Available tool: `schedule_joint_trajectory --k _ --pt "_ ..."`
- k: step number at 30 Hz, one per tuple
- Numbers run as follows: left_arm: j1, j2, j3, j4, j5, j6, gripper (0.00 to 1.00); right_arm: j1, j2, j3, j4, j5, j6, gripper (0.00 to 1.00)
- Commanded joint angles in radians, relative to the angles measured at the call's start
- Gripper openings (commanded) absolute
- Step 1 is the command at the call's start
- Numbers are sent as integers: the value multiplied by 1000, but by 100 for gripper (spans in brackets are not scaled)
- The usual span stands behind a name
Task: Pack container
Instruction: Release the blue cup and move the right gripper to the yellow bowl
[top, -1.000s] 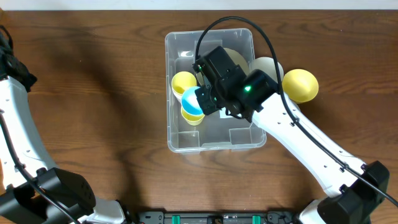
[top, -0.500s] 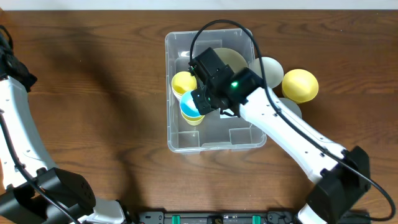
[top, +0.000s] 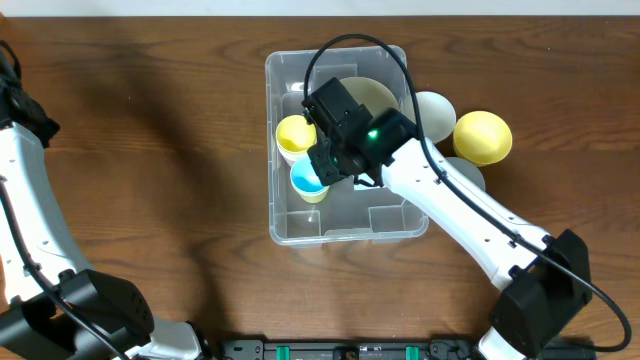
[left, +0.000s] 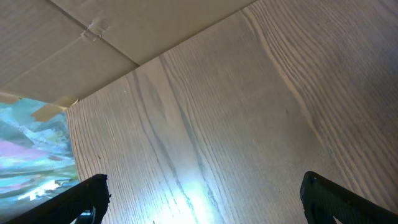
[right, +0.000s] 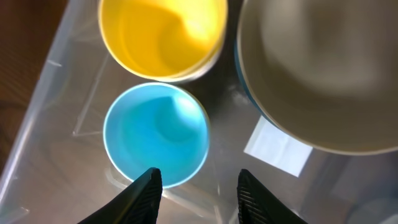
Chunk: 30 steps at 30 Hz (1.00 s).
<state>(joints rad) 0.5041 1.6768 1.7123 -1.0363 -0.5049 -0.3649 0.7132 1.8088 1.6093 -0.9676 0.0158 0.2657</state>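
Right gripper (right: 198, 179): jaws are parted, nothing is held; blue cup (right: 155, 134) is seen just beyond the fingertips. Blue cup, yellow cup (right: 161, 34) and beige bowl (right: 317, 68) are contained in the clear container (top: 345, 228), which is set mid-way along the wooden table (top: 150, 150). Left gripper (left: 205, 190): jaws are spread wide, empty.

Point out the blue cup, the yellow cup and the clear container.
blue cup (right: 155, 134): right wrist view, inside bottom.
yellow cup (right: 163, 34): right wrist view, inner wall.
container (top: 340, 215): overhead view, bare stretch of its floor.
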Motion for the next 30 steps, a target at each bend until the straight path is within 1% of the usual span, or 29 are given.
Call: schedule_joint_trajectory --k 1,5,10,12,16,22,25,27,30 --pt "3 8 3 -2 -19 5 98 -50 -53 12 -21 14 10 42" --pt "3 8 3 -2 -19 5 98 -117 -116 12 -76 14 42 43" --pt "3 8 3 -2 -19 5 98 -199 -156 12 -195 14 52 44" --pt "3 8 3 -2 -19 5 98 -222 -153 11 -229 13 52 50" --pt "3 8 3 -2 -19 5 98 -248 -140 5 -282 57 42 51" --pt "3 8 3 -2 -19 5 98 -268 -140 -4 -279 80 45 51" --pt "3 8 3 -2 -19 5 98 -278 -141 -4 -294 166 90 51" --pt "3 8 3 -2 -19 5 98 -301 -141 -4 -302 227 132 52" --pt "3 8 3 -2 -19 5 98 -368 -141 -4 -304 239 139 52"
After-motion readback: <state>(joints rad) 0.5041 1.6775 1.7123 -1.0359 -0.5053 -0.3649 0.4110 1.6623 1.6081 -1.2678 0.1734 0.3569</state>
